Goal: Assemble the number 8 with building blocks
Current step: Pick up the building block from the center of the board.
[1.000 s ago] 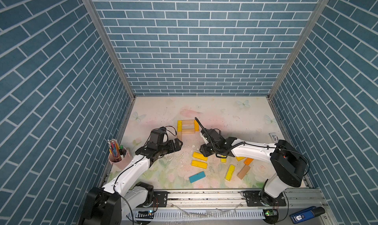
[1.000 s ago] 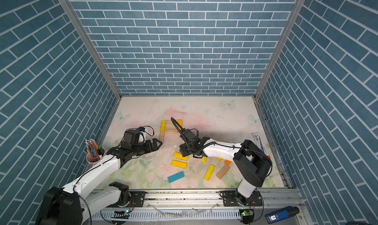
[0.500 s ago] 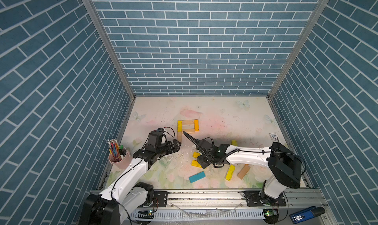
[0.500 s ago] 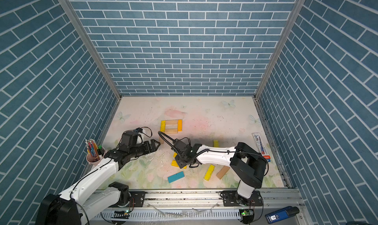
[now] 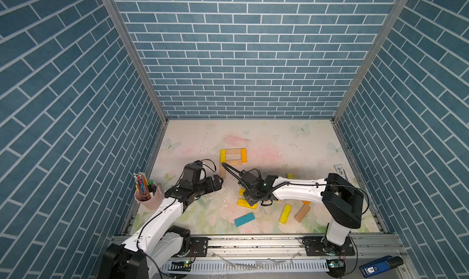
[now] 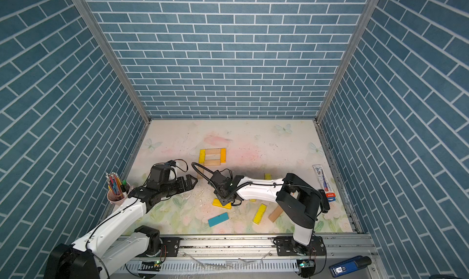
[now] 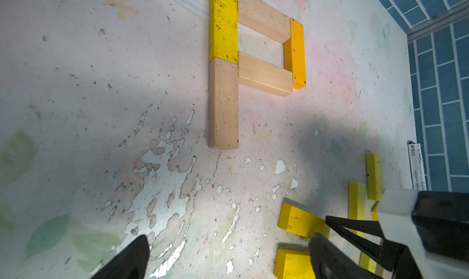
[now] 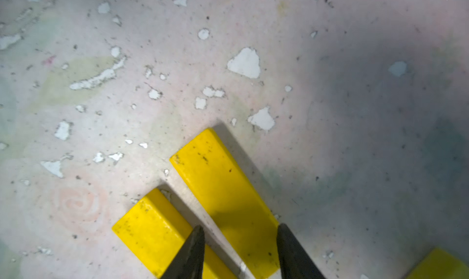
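Observation:
Building blocks form a P shape at mid-table: a yellow plank, two tan ones, an orange one and a tan lower leg. Loose planks lie nearer the front: yellow, teal, yellow, tan. My right gripper is open and points down, its tips on either side of a flat yellow plank, with a second yellow plank beside it. My left gripper hovers wide open and empty, left of those planks.
A pink cup of pencils stands at the left edge by the left arm. A printed packet lies at the right edge. Blue brick walls close in three sides. The mat's print is flaking between the grippers.
My right arm has swung from the foot of the P shape toward the front, down over the loose yellow planks, and its jaws have widened a little. The left arm has barely moved.

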You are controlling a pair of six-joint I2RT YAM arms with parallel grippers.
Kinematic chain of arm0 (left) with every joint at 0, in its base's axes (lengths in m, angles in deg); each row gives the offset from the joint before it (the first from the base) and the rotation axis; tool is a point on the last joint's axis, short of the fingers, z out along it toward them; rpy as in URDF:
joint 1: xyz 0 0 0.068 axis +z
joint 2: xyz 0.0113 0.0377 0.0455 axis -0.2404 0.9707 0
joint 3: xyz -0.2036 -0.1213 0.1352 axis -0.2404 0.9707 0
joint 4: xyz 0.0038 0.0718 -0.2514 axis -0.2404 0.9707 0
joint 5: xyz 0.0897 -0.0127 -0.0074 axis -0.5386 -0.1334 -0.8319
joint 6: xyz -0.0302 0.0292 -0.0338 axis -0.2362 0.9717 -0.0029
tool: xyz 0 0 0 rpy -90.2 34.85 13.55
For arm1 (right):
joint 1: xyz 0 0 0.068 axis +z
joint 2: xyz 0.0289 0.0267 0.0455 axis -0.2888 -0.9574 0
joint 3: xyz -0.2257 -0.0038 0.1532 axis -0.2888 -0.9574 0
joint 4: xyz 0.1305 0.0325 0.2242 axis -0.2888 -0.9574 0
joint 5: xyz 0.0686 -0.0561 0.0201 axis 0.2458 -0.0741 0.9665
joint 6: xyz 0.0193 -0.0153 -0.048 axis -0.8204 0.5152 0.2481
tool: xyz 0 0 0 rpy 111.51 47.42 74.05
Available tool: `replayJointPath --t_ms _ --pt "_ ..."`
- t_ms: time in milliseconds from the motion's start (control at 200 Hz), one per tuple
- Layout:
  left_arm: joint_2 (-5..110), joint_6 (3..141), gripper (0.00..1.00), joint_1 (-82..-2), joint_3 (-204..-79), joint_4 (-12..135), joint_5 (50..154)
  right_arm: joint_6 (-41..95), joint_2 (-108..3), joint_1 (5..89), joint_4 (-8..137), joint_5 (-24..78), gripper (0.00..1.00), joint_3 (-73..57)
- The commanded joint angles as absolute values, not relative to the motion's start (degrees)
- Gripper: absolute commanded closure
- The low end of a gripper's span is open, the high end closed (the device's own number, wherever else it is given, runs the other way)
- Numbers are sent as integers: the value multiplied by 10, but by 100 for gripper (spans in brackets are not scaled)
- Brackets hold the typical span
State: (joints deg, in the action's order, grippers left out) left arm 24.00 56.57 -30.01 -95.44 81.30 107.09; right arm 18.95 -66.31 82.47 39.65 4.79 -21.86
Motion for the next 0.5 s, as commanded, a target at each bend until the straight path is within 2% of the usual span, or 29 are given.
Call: replayJointPath --t_ms 0,235,495 --pt "236 576 0 -296 -947 819 1066 193 -675 826 360 17 48 -204" --pt "237 574 1 -296 -947 815 1071 203 -696 826 364 41 43 -200" --pt "247 572 1 -296 -944 805 1077 193 -701 795 408 66 51 -219"
